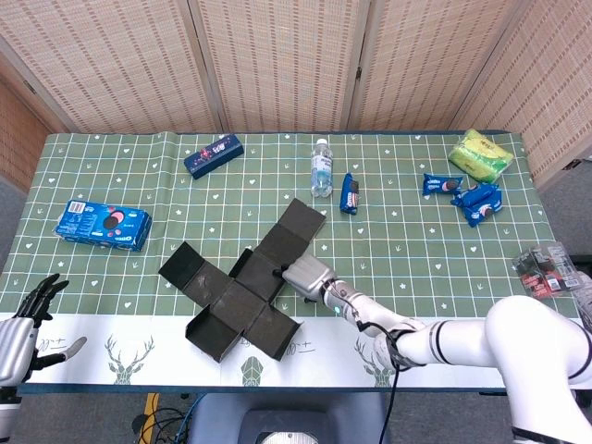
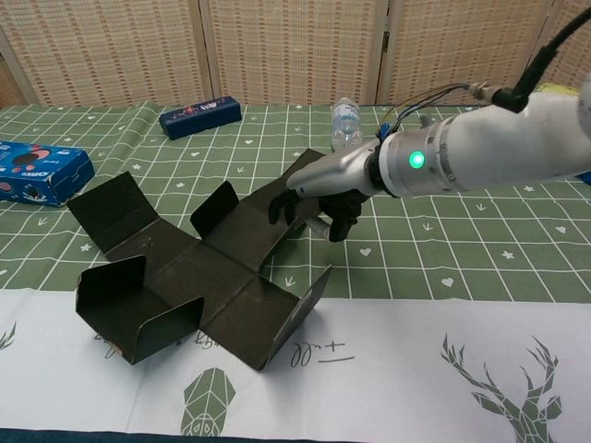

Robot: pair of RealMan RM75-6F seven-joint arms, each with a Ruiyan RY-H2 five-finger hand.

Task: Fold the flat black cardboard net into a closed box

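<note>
**Right hand on the net's long arm**

I have the black cardboard net point(image 2: 199, 277) lying on the desk point(image 1: 416, 268) just in front of the water bottle point(image 1: 321, 167), several flaps standing up. My right hand point(image 2: 319, 198) curls its fingers point(image 2: 282, 208) over the net's long panel. My left hand point(image 1: 28, 324) rests spread, holding nothing, well left of the net.

Bright, even overhead light, soft short shadows, both views sharp, slight wide-angle bend at the edges.
</note>
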